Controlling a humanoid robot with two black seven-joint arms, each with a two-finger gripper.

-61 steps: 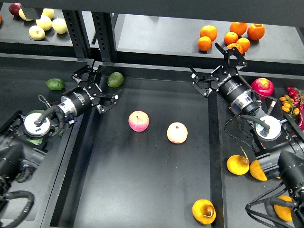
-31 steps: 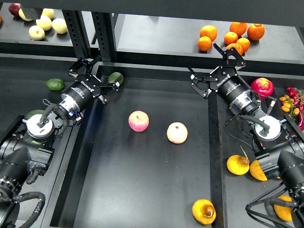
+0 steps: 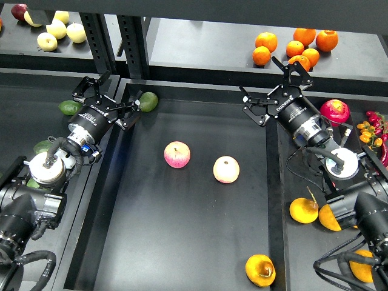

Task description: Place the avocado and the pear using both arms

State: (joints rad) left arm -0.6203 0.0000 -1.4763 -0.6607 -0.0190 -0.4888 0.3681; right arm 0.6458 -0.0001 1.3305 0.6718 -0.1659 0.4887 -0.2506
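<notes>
Our left gripper (image 3: 104, 97) is spread and empty beside the avocado (image 3: 147, 101); our right gripper (image 3: 273, 85) is spread too, far from the pear (image 3: 260, 270)

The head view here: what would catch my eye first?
Two black arms reach in from either side, the left gripper and right gripper both open and empty above a dark central tray. Two pink-and-cream apples lie mid-tray, a pear sits near its front right corner, and oranges cluster on the back shelf.
</notes>
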